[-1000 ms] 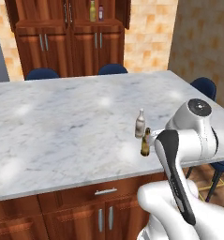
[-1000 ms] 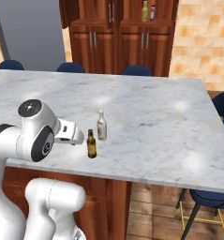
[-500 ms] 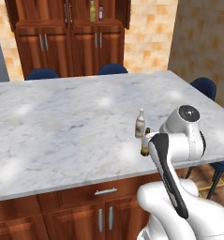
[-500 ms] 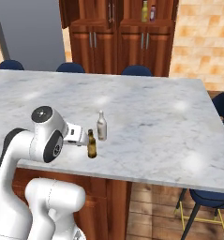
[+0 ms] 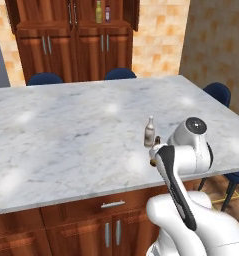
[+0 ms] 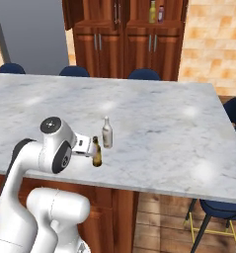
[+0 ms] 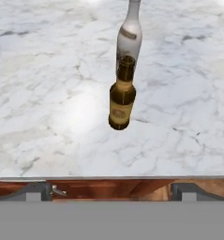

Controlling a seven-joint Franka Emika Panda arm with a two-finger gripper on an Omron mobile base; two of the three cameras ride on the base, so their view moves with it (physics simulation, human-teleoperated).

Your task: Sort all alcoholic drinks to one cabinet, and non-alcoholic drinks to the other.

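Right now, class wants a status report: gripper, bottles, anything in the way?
Gripper open, facing amber bottle, not touching. Whitish bottle upright right behind it on marble counter. Nothing between gripper and amber bottle.

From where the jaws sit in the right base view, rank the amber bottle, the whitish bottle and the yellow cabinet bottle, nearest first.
1. Small dark amber-brown glass bottle, on the marble counter right beside the jaws.
2. Pale whitish-clear glass bottle, just behind it on the counter.
3. Mustard-yellow bottle, far across the room on the wooden cabinet's shelf.
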